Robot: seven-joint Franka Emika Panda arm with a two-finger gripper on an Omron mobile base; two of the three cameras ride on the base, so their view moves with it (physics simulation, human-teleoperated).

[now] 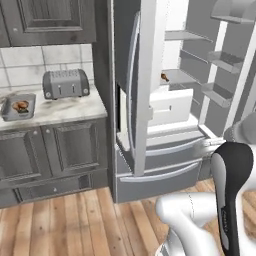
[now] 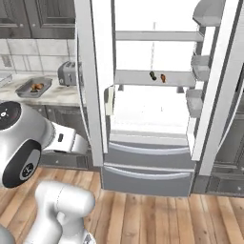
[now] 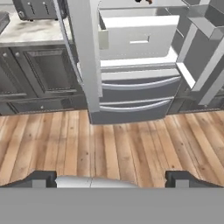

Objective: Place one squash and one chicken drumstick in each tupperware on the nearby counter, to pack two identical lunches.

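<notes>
The hand [image 3: 111, 178] is spread wide with nothing between its fingertips [image 3: 39, 178], which stand far apart at the bottom of the hand view above the wooden floor [image 3: 118, 144]. Ahead of it stands the open fridge [image 2: 147, 143] with both doors swung out. The right base view looks straight into the fridge and shows, on the middle shelf [image 2: 143, 77], a small dark squash [image 2: 152, 75] just beside an orange-brown chicken drumstick [image 2: 163, 77], both near the shelf's middle; whether they touch cannot be told. In the left base view the near fridge door [image 1: 145, 90] hides most of that shelf, and a small brown speck at the left of what shows is too small to name. In the hand view the two pieces are cut by the top edge. To the left of the fridge runs the marble table [image 1: 60, 110] over dark cabinets. The left base view shows a grey tupperware [image 1: 20, 106] near the table's left end with a brown chicken drumstick [image 1: 20, 105] lying in it, and a grey toaster [image 1: 65, 83] standing well apart to its right, toward the back edge. The right base view shows the same tupperware smaller and farther off, with brown contents that cannot be made out in detail, the toaster partly behind the fridge door, and at the far left edge a sliver of a paler tray [image 2: 4, 78]. The hand view catches the toaster at its top left corner.
</notes>
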